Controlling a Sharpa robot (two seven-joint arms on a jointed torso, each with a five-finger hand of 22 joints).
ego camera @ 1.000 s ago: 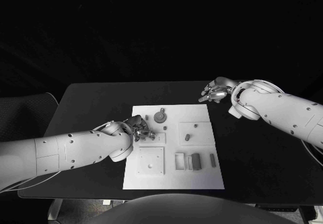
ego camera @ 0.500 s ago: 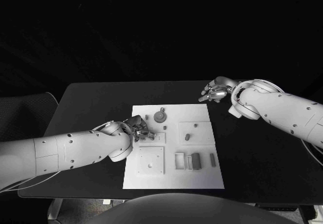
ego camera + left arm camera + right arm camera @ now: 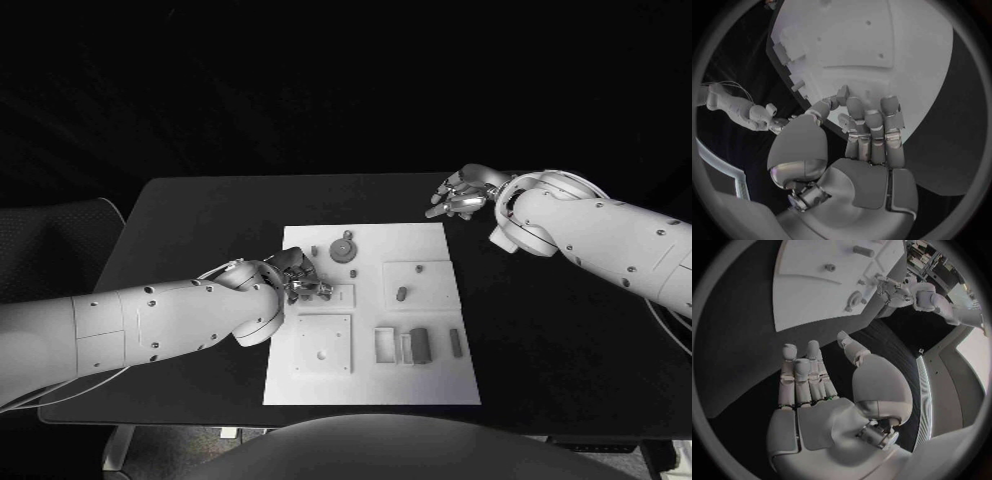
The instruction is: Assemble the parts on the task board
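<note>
Plainly, left hand (image 3: 296, 277) fingers rest on task board (image 3: 433, 240); right hand (image 3: 459, 197) released.

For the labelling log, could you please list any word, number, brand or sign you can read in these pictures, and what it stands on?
None can be read: the task board, its parts, the black table and both arms show no legible text in the head view or in either wrist view.
</note>
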